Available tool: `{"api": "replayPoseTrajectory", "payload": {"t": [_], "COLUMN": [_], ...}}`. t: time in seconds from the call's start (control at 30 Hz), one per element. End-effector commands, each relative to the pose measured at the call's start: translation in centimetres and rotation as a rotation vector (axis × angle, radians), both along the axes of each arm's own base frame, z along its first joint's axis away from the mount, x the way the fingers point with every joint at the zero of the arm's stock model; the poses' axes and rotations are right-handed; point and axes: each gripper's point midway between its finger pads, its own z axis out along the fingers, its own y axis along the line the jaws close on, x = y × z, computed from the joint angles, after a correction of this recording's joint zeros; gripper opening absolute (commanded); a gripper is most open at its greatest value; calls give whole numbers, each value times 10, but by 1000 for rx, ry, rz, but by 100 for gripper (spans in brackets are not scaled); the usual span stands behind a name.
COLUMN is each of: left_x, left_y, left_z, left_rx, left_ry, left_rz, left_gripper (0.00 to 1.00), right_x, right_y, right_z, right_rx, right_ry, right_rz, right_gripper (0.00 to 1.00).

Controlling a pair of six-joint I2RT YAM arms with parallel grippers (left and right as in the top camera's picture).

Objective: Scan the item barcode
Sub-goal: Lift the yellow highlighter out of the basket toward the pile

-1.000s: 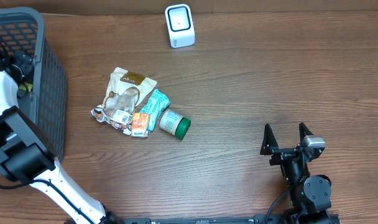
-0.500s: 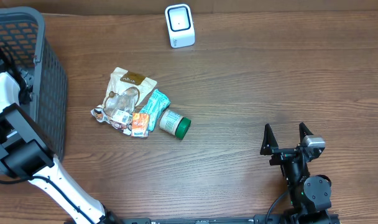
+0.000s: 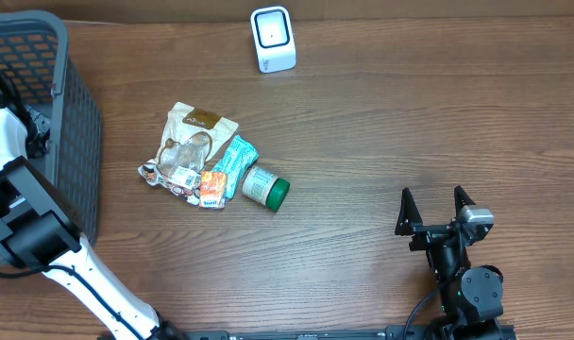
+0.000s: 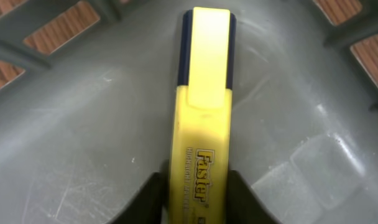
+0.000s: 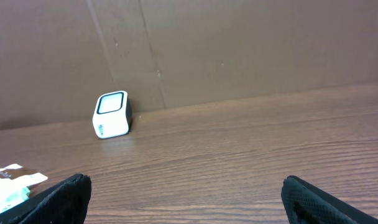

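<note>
Left arm (image 3: pixel 27 236) is reaching into the grey basket (image 3: pixel 79 132) and pinching a yellow highlighter (image 4: pixel 203 93).
The arm is bending up from the table edge beside the basket and dipping over its wall, wrist pointing at the basket floor. The left gripper (image 4: pixel 197 186) is pressing its two fingers (image 4: pixel 153 196) against either side of the highlighter's printed barrel, which is lying flat on the floor with its capped end pointing away from the fingers. Well away from the basket, across the table, the right gripper (image 3: pixel 436 206) is sitting low with its jaws spread wide, holding nothing. The white scanner (image 3: pixel 272 38) is standing at the back edge of the table, and a pile of packets (image 3: pixel 197 151) with a green-capped jar (image 3: pixel 265 187) is lying just outside the basket.
</note>
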Motion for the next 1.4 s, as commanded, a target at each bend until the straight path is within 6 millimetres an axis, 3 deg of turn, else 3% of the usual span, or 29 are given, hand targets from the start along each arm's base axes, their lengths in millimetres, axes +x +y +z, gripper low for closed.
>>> {"api": "replayPoseTrajectory", "payload": {"t": [0.0,0.3,0.43,0.53,0.7,0.83,0.93,1.07,1.23,1.37], "left_x": [-25,-37,-34,-22,-15,-28,-40,-40,-34,-34], "left_y": [-21,-28,-26,-24,-33,-43,-46,-47,-45,-47], "left_z": [-65,-58,-27,12,61,68,66,80,136,207], "left_rx": [-122,-162,-172,-184,-223,-258,-276,-277,-210,-120], "left_ry": [134,191,205,164,117,165,213,186,85,-45], "left_rz": [-4,-1,0,-7,-29,-28,-29,-30,-56,-72], "left_gripper": [9,12,4,4,8,10,5,4,5,7], "right_x": [1,1,1,1,1,1,1,1,1,1], "right_y": [-2,-2,-2,-2,-2,-2,-2,-2,-2,-2], "right_z": [-3,-3,-3,-3,-3,-3,-3,-3,-3,-3], "right_rx": [4,4,4,4,4,4,4,4,4,4], "right_ry": [3,3,3,3,3,3,3,3,3,2], "right_rz": [-15,-15,-15,-15,-15,-15,-15,-15,-15,-15], "right_gripper": [100,100,100,100,100,100,100,100,100,100]}}
